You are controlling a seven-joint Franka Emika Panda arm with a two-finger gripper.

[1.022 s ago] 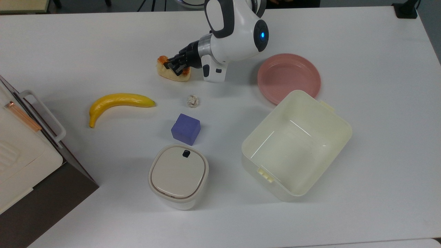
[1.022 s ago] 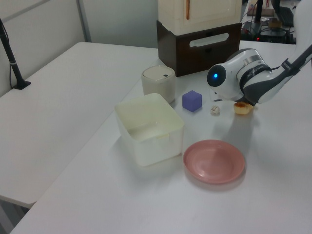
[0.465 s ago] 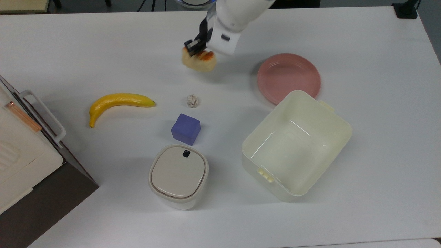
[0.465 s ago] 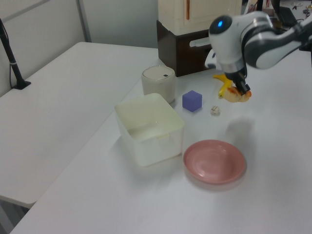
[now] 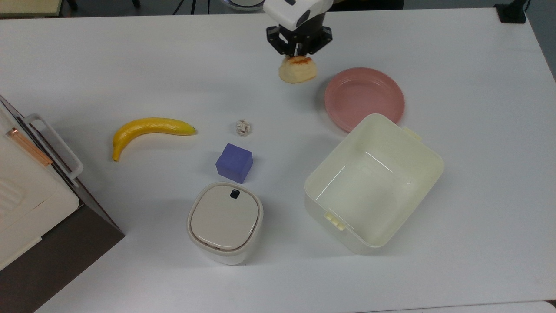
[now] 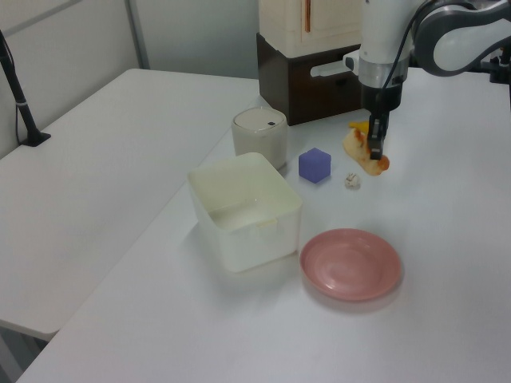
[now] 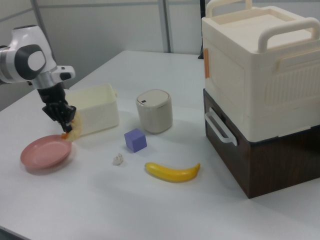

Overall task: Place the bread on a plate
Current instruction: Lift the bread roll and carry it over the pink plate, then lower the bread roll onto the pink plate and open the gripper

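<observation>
- Bread (image 5: 297, 69) now off the table (image 5: 130, 56) and in the air, pinched by its glazed top in the gripper (image 5: 298, 55); a second ago gripped but resting on the table, near the top view's centre.
- Jaws closed on the loaf, which hangs below them; in the left view (image 6: 361, 149) tilted, one end lower.
- Carried since then toward the top view's right; now just beside the rim of the plate (image 5: 365, 98), not yet over it.
- Judged: pick-up done, carry roughly half done; left to do are the last stretch over the plate, the lowering and the release.
- Plate bare, so the whole dish free for landing; raised rim the one edge to clear, so height best kept until past it.
- Tub (image 5: 373, 182) with its near corner overlapping the plate's edge in the top view; in the right view (image 7: 95, 112) close behind the loaf (image 7: 71, 127). Drifting toward the top view's bottom risks knocking the wall.
- Open table along the path from loaf to plate, nothing standing between.
- Banana (image 5: 150, 130), cube (image 5: 234, 163), crumpled scrap (image 5: 243, 127) and lidded bin (image 5: 225, 221) well apart, toward the top view's left and bottom, out of the way.
- Grip on the top only, loaf hanging crooked: a swing or a slip possible on a fast move.
</observation>
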